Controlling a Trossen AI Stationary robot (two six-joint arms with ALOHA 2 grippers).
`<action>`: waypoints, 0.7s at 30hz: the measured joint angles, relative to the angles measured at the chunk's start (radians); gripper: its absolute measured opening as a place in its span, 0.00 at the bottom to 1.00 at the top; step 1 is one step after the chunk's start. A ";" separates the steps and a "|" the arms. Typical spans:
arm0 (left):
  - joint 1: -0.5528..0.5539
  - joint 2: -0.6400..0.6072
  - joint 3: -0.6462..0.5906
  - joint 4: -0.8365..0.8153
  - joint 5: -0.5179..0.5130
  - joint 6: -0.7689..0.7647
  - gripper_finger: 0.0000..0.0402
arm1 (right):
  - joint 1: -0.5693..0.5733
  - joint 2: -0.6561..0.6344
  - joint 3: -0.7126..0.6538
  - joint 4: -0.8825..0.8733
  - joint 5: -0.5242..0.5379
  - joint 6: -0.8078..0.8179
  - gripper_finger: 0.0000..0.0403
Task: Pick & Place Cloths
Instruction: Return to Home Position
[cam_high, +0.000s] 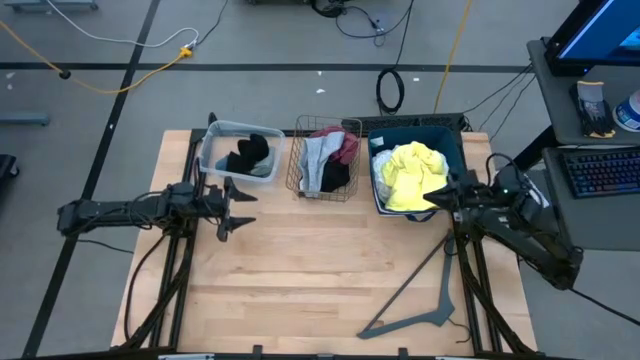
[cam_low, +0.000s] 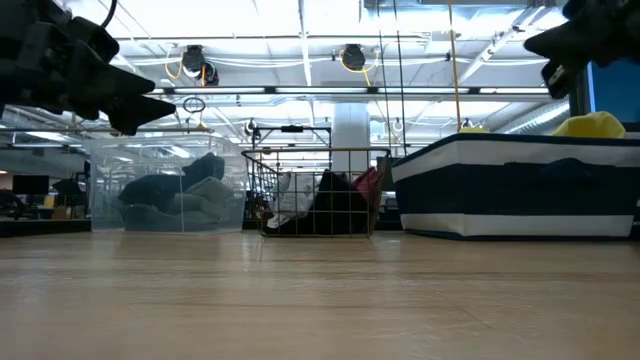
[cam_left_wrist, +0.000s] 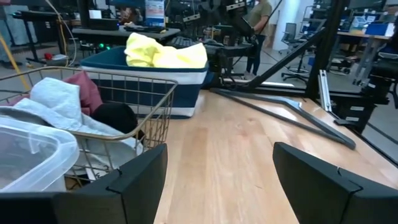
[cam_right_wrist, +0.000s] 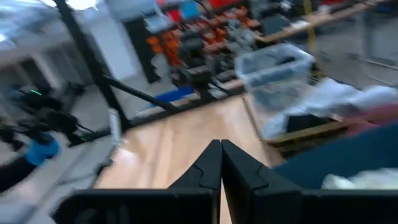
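The cloths lie in three containers along the table's far side. A clear bin (cam_high: 212, 158) holds a black cloth (cam_high: 250, 155). A wire basket (cam_high: 300, 165) holds grey (cam_high: 318, 160), maroon (cam_high: 343, 145) and black pieces. A blue bin (cam_high: 455, 150) holds a yellow cloth (cam_high: 410, 165). My left gripper (cam_high: 235, 205) stands open and empty in front of the clear bin, pointing level toward the table's right. My right gripper (cam_high: 436, 201) is shut and empty, and it hovers by the blue bin's near right corner.
A grey clothes hanger (cam_high: 445, 308) lies on the table at the near right. Bare wood spreads across the middle and near left (cam_high: 290, 270). A desk with a keyboard (cam_high: 600, 170) stands beyond the table's right edge.
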 joint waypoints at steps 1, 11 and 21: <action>0.004 0.000 0.000 0.000 0.000 0.000 0.74 | 0.004 0.000 -0.029 0.063 -0.023 0.029 0.00; 0.028 0.000 0.000 0.000 0.012 -0.001 0.74 | 0.204 0.002 -0.262 0.437 0.041 0.165 0.00; 0.054 0.000 0.000 -0.001 0.053 -0.002 0.74 | 0.556 0.058 -0.280 0.438 0.300 0.050 0.00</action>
